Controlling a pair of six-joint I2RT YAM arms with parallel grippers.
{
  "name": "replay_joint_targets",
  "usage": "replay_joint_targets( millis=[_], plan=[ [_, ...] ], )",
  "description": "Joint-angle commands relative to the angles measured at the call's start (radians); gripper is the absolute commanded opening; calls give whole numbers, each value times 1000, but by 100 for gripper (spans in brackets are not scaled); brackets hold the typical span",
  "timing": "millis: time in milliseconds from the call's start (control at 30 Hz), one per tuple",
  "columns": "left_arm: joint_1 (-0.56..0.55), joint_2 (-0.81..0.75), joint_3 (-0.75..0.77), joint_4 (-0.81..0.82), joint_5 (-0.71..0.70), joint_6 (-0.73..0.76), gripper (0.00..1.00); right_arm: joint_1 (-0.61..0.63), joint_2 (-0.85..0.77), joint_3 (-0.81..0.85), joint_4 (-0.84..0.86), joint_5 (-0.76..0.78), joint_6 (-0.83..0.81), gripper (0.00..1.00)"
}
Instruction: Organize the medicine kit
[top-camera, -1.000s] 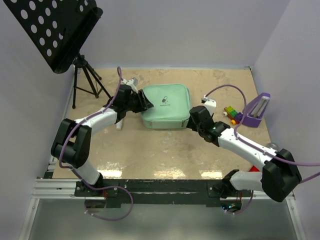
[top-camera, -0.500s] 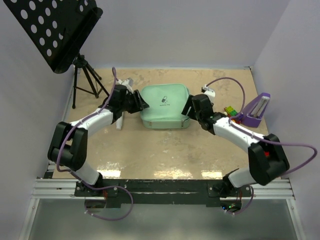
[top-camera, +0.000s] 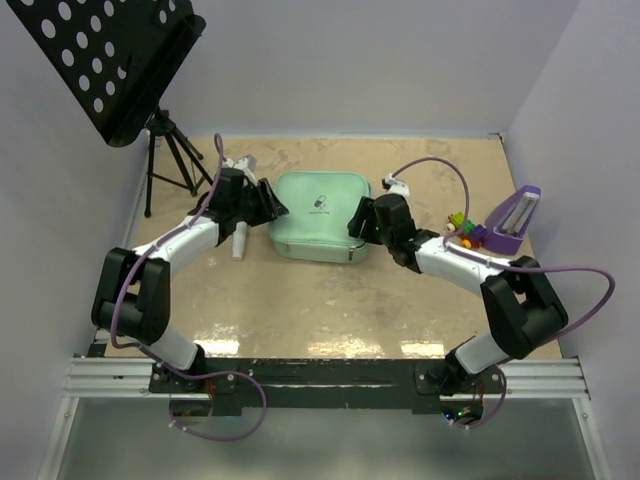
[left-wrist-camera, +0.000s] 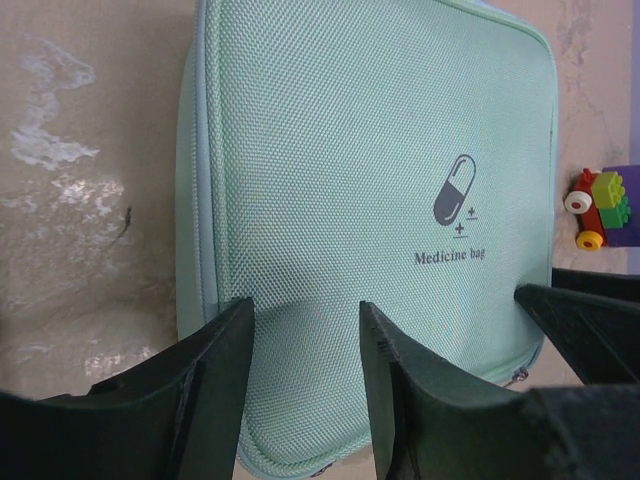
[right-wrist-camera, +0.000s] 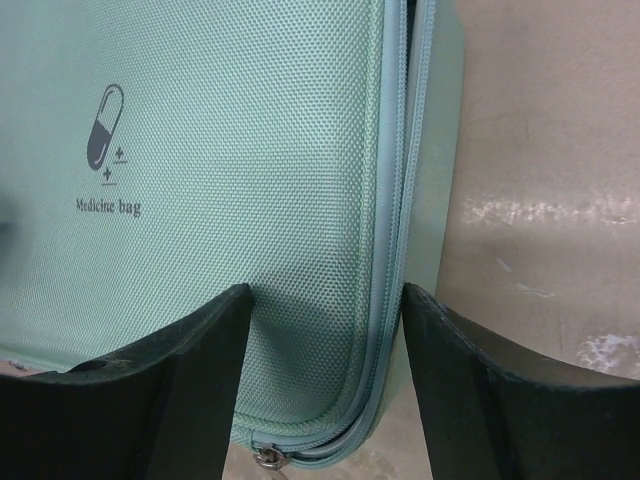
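Two arms: flank the medicine kit (top-camera: 318, 215), one at each side edge, probably to steady it for unzipping.
Kit position: flat on the bench (top-camera: 300, 300), mid-rear, logo up, apparently partly unzipped.
Left fingers (left-wrist-camera: 210, 380): parted over the lid's left edge, gripping nothing.
Right fingers (right-wrist-camera: 190, 380): parted, straddling the zipper (right-wrist-camera: 395, 250) seam at a corner, nothing held.

On the lid of the medicine kit (left-wrist-camera: 330, 130), a pale mint-green rounded-square case of woven fabric with a zip, there is 1 printed line in dark grey letters: "Medicine bag". Just above these words stands a capsule sign (left-wrist-camera: 455, 190), half dark and half light, with 2 small plus marks beside its lower end. Both wrist views show this print clearly. In the top view it is too small to read.
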Motion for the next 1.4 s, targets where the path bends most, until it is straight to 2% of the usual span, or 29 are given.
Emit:
replay_joint_targets(
  millis=[0, 133, 233, 367, 433, 500, 533, 567, 667, 767, 867, 933, 1033, 1367],
  plan=[
    [17, -23, -12, -105, -41, 42, 52, 75, 14, -24, 59, -75, 19, 65],
    [19, -42, 9, -139, -50, 50, 52, 102, -18, -32, 33, -32, 41, 66],
    [19, -92, 20, -157, -64, 50, 53, 108, -114, -17, -58, 100, 26, 69],
    [17, -167, 41, -203, -165, 44, 64, 228, -219, 64, -293, 545, 2, 72],
    [13, -204, 32, -196, -203, 24, 69, 279, -260, 69, -306, 649, -5, 70],
    [13, -241, -1, -141, -205, -18, 75, 279, -324, 32, -248, 626, 19, 59],
    [14, -262, -29, -110, -208, -57, 95, 273, -346, 8, -243, 596, 57, 67],
    [19, -270, -46, -101, -207, -91, 100, 273, -363, 3, -235, 521, 53, 98],
    [23, -269, -57, -61, -103, -73, 100, 273, -383, -11, -169, 370, -62, 99],
    [5, -279, -88, -3, -46, -52, 100, 273, -360, -18, -197, 364, -44, 98],
    [-113, -220, 45, -162, -188, 43, 100, 288, -291, 9, -286, 365, -16, 98],
    [-187, -175, 122, -245, -313, 74, 98, 308, -271, 5, -303, 390, 9, 92],
    [-219, -137, 144, -254, -355, 70, 94, 314, -266, -11, -309, 404, 30, 80],
    [-277, 0, 169, -286, -438, 39, 88, 401, -130, 58, -344, 431, 72, 79]
  ],
)
